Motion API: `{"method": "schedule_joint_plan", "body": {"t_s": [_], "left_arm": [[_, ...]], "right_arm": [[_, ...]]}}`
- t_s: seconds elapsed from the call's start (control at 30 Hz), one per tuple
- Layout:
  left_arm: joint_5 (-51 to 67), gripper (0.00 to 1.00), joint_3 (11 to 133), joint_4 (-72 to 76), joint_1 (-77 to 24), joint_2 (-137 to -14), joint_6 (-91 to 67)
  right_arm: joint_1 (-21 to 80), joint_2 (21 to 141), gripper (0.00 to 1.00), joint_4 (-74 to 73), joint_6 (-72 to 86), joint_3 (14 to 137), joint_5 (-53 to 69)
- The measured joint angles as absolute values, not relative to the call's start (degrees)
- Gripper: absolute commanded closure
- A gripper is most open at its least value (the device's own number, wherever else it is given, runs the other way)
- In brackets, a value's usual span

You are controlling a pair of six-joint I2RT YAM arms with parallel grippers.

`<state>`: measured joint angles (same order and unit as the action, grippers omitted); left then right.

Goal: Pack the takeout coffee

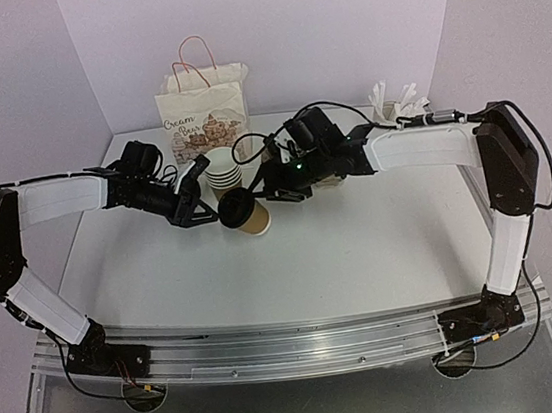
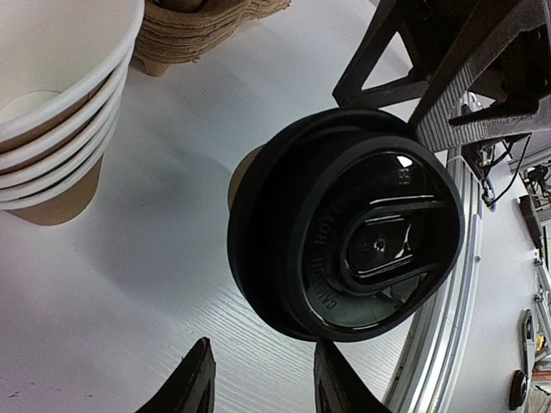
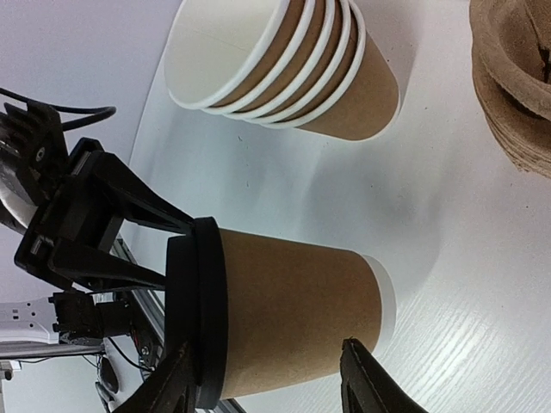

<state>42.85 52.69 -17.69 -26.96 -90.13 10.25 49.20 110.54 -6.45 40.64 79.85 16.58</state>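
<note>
Brown paper coffee cup (image 3: 293, 318) with a black lid (image 2: 344, 224) sits on the table (image 1: 313, 262) between the two claws. It looks tipped, lid facing the left claw (image 2: 263, 353).

Left claw: fingers a moderate gap apart, nothing between them. Lid just ahead of the tips; contact unclear.

Right claw (image 3: 269, 348): fingers spread wider. Both cross the cup's near side, one over the lid rim, one short of the base. Not clamped on it; touch uncertain.

Cup's underside hidden, so cannot tell if it rests flat.

Stack of lidless cups (image 1: 223, 168) just beyond both claws, cropped in the left wrist view. Pulp trays (image 3: 516, 86) past the right claw, cut by the frame edge. Lid lettering blurred.
</note>
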Motion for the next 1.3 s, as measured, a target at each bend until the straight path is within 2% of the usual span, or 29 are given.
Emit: {"method": "schedule_joint_plan", "body": {"t_s": [0.4,0.5,0.7,0.83,0.87,1.0,1.3], "left_arm": [[47.7,0.58,52.7,-12.5,-27.6,-90.6,12.0],[48.1,0.55,52.7,-12.0,-27.7,-91.1,12.2],[50.1,0.35,52.7,-12.7,-27.7,-90.8,17.8],[52.2,0.05,52.7,-13.4,-27.7,-89.4,25.2],[52.7,0.01,52.6,-13.5,-27.7,-89.0,27.1],[51.8,0.00,49.4,-9.1,-28.8,-87.1,30.6],[42.1,0.04,37.1,12.0,-35.4,-86.4,26.4]], "right_arm": [[47.9,113.8,0.50,-6.6,42.4,76.9,19.9],[47.9,114.2,0.50,-6.8,42.5,76.4,20.2],[47.9,114.3,0.47,-6.8,41.6,76.4,20.8],[47.9,114.0,0.41,-6.8,39.8,76.5,20.7],[47.9,113.7,0.39,-6.8,39.1,76.5,20.6],[47.9,112.0,0.37,-6.9,36.0,76.5,19.4],[48.8,109.7,0.37,-5.9,29.4,76.5,17.3]]}}
